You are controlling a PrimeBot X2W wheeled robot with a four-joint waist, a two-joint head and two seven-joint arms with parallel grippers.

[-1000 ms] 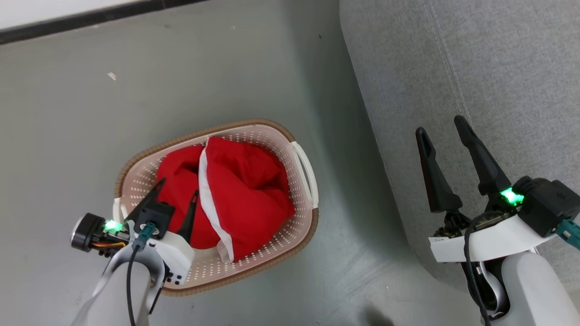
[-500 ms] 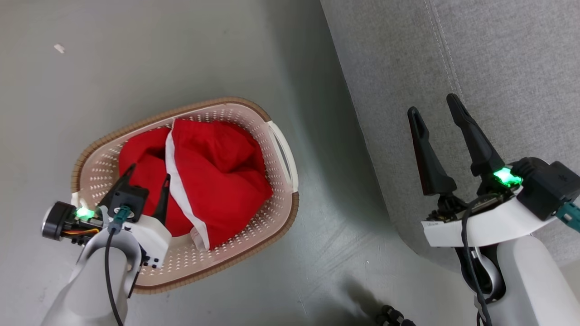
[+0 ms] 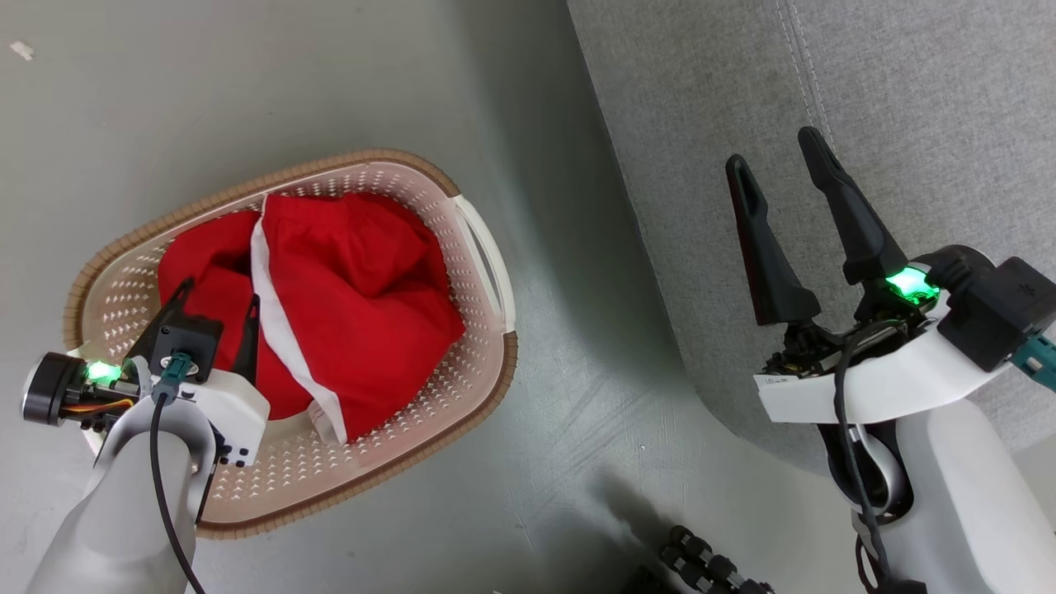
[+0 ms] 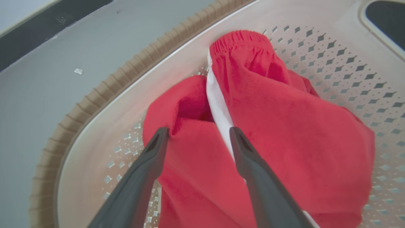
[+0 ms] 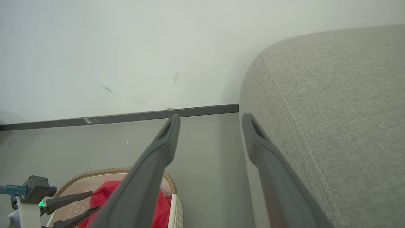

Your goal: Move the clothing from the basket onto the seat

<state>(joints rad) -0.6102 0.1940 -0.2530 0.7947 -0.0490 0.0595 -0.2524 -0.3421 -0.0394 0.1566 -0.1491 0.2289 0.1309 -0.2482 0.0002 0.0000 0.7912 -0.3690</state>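
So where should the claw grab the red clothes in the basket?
Best guess: the bunched ridge by the white stripe, from above at a slant. The clothing humps up there, clear of the basket wall, and the open left claw hangs over that ridge.

Bright, even light (soft shadows), sharp

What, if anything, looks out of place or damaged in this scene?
Nothing serious. The red clothing lies crumpled in the basket, which looks intact. A small white scrap lies on the floor.
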